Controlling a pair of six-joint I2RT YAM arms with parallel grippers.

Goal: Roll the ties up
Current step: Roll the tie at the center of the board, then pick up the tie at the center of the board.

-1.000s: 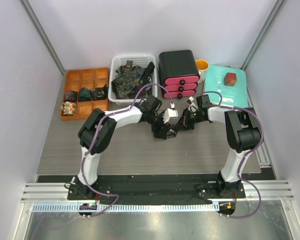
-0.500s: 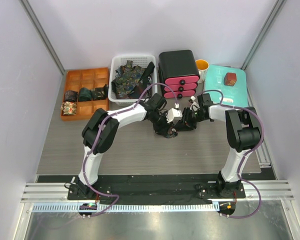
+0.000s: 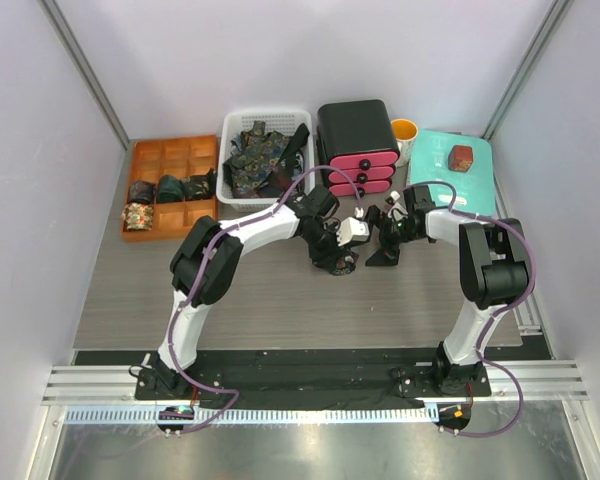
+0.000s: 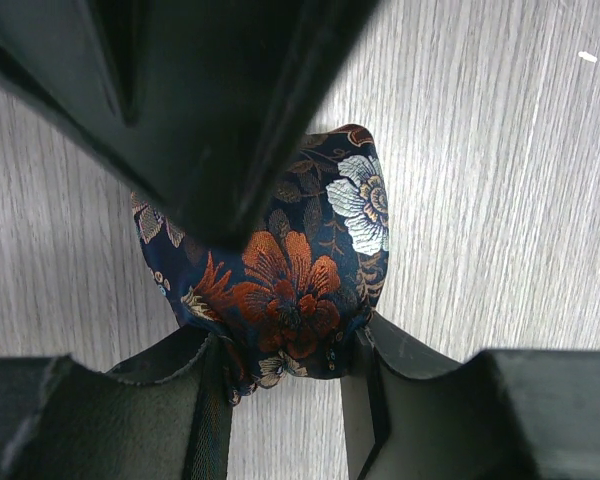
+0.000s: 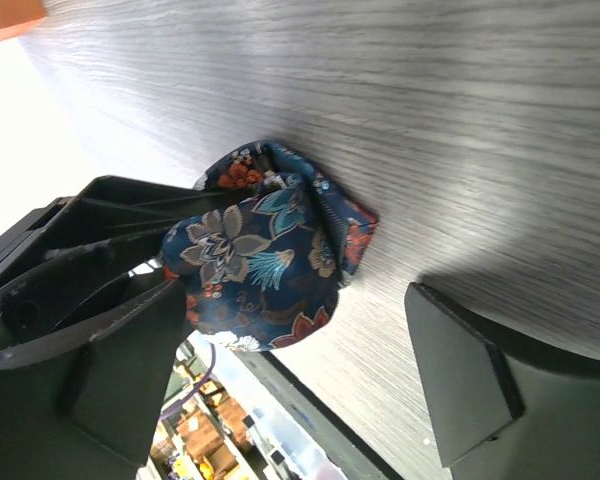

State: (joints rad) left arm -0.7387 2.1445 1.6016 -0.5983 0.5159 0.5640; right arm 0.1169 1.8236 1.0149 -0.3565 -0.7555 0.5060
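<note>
A tie wound into a roll (image 4: 290, 270), dark blue with orange and white flowers, sits on the grey table top. My left gripper (image 4: 285, 365) is shut on it, with one finger pressed on each side. From above, the left gripper (image 3: 338, 256) and the roll are at mid-table. My right gripper (image 3: 385, 246) is just to the right of them, apart from the roll. In the right wrist view the roll (image 5: 265, 260) lies beyond the fingertips of the right gripper (image 5: 290, 370), which is open and empty. More ties lie loose in a white basket (image 3: 230, 130).
An orange compartment tray (image 3: 175, 152) at the back left holds several rolled ties (image 3: 170, 187). A black drawer unit with pink fronts (image 3: 358, 140), a yellow cup (image 3: 405, 130) and a teal board (image 3: 435, 180) with a small red-brown box (image 3: 462, 157) stand along the back.
My right gripper has opened and moved slightly to the right. My left gripper has closed on the roll and shifted slightly right.
</note>
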